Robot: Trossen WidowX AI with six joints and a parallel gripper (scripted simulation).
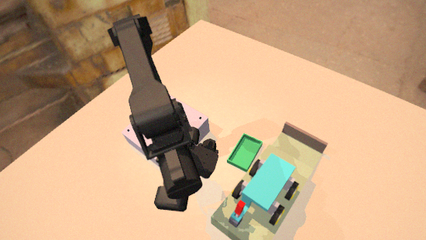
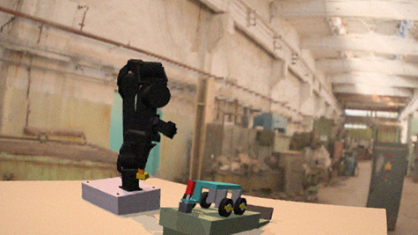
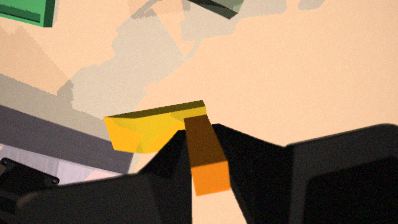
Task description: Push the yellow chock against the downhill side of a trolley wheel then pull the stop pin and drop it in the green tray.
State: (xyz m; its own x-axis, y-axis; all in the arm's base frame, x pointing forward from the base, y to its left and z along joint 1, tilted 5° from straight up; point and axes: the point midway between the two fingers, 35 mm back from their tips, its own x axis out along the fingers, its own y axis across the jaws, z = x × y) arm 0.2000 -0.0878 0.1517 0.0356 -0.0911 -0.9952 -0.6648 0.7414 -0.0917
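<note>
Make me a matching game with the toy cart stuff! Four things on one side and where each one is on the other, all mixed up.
Things:
1. yellow chock
2. red-headed stop pin
3. green tray
4. trolley

Places:
A. on the table beside the ramp, nothing in it
B. on the ramp, on its four wheels
C. held by its orange handle in the gripper, up off the table
D. standing at one end of the trolley, not pulled out yet

Right pairs: 1-C, 2-D, 3-A, 4-B
</note>
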